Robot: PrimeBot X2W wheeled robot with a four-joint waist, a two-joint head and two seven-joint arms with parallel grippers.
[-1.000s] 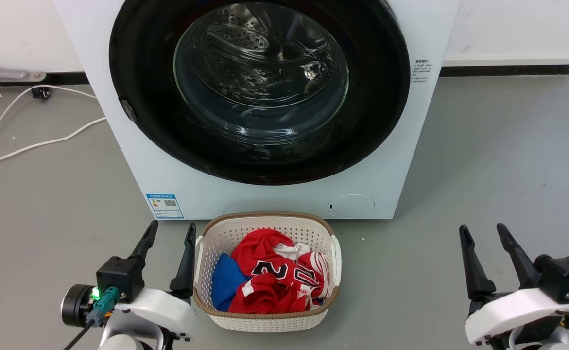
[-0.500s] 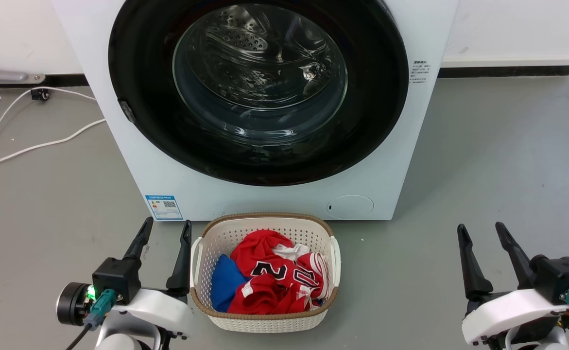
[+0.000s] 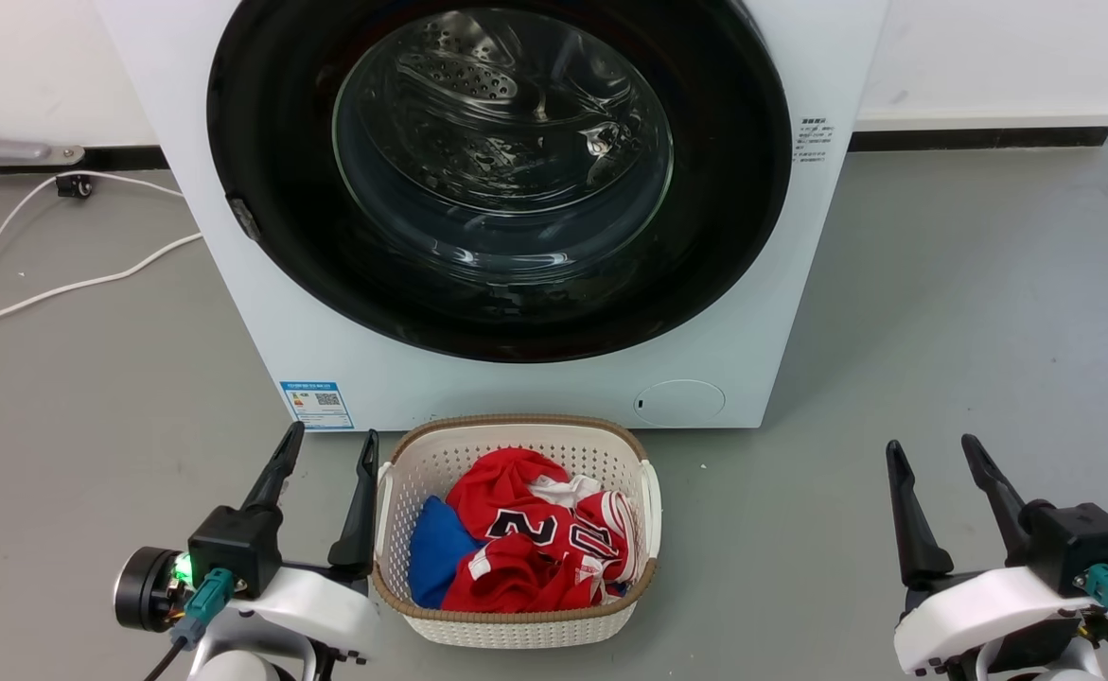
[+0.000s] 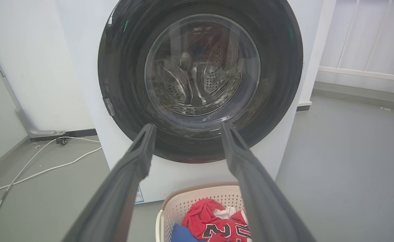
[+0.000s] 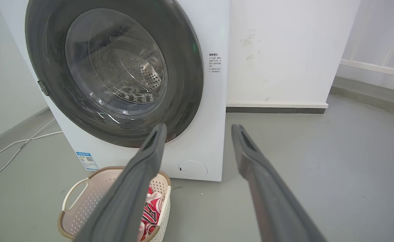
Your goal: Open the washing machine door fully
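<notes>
Washing machine door (image 3: 497, 317) sits shut, flush w/ washing machine (image 3: 535, 392) front. Laundry basket (image 3: 516, 626) on floor just before it. Left gripper (image 3: 333, 435) beside basket's left rim, fingers apart; right gripper (image 3: 930, 443) well to the right, fingers also apart.

washing machine (image 3: 516, 388) white | door (image 3: 260, 113) black-rimmed | basket (image 3: 516, 626) cream | jersey (image 3: 516, 539) red

floor (image 3: 970, 312): grey | wall (image 3: 989, 47): white (dark skirting (image 3: 979, 138) along its foot)
</notes>
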